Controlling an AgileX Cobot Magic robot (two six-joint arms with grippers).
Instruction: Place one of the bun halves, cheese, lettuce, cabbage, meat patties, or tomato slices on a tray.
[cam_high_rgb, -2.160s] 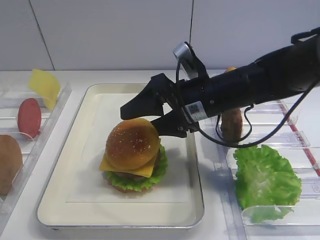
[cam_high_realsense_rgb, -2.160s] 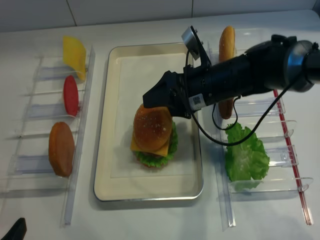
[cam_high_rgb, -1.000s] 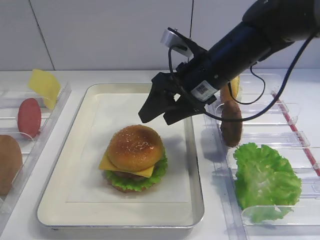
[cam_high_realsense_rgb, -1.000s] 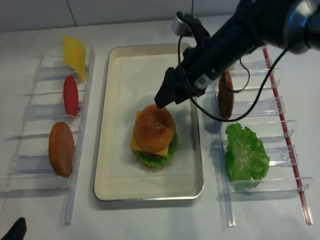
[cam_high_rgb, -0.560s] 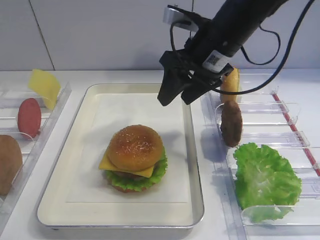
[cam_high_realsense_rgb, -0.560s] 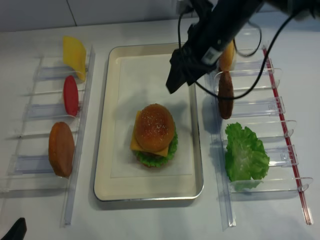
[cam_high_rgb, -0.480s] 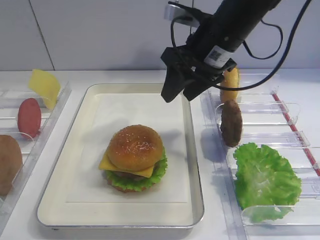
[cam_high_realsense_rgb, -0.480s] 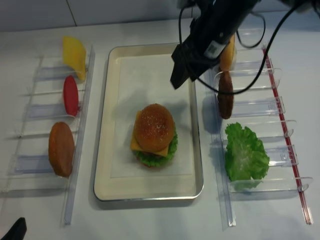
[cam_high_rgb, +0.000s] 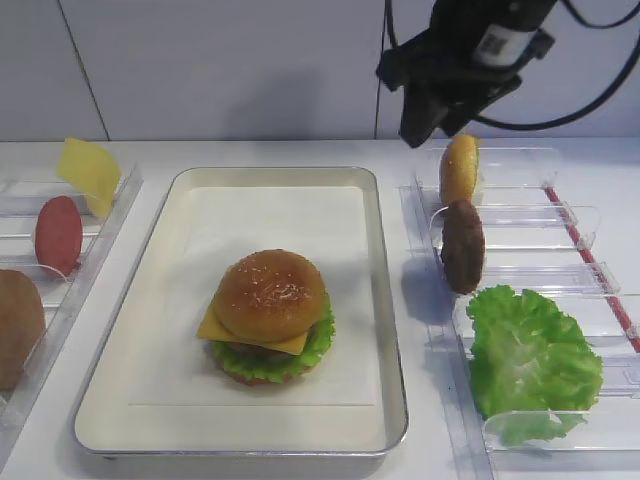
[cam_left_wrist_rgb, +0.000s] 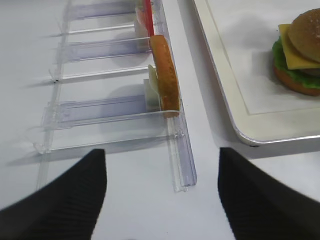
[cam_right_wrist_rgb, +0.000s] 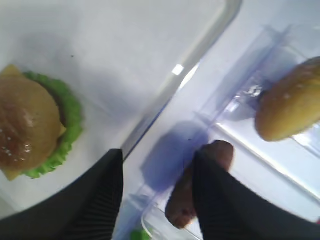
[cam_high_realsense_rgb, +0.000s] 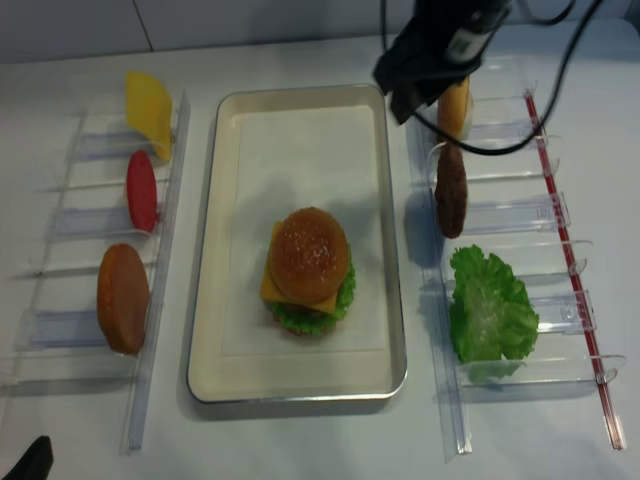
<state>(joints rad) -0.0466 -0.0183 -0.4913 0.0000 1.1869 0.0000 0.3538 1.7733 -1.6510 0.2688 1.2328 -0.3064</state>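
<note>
The exterior high view shows a burger sitting on the tray (cam_high_rgb: 380, 300). The seeded bun top (cam_high_rgb: 270, 293) is on top, with a yellow cheese slice (cam_high_rgb: 215, 328) under it, then green lettuce (cam_high_rgb: 318, 345) poking out all round. The burger is near the middle of the white paper, a bit toward the front.

The right gripper (cam_high_rgb: 432, 128) hangs high in the air above the far right corner of the tray — it is well apart from the burger. In the right wrist view its two dark fingers (cam_right_wrist_rgb: 102, 200) have a gap between them and nothing sits in that gap. They hold nothing.

To the right of the tray is a clear rack (cam_high_rgb: 560, 215). A bun half (cam_high_rgb: 459, 168) stands on its edge in the back slot. A dark meat patty (cam_high_rgb: 463, 246) stands just in front of it. A big lettuce leaf (cam_high_rgb: 528, 355) lies nearer the front.

To the left is another clear rack (cam_high_realsense_rgb: 70, 270). It holds a spare cheese slice (cam_high_realsense_rgb: 148, 102) at the back, a red tomato slice (cam_high_realsense_rgb: 141, 190) in the middle and a brown bun piece (cam_high_realsense_rgb: 122, 297) at the front.

The left wrist view shows the left gripper's fingers (cam_left_wrist_rgb: 65, 197) — two dark shapes set wide apart at the bottom, with only bare table between them.
</note>
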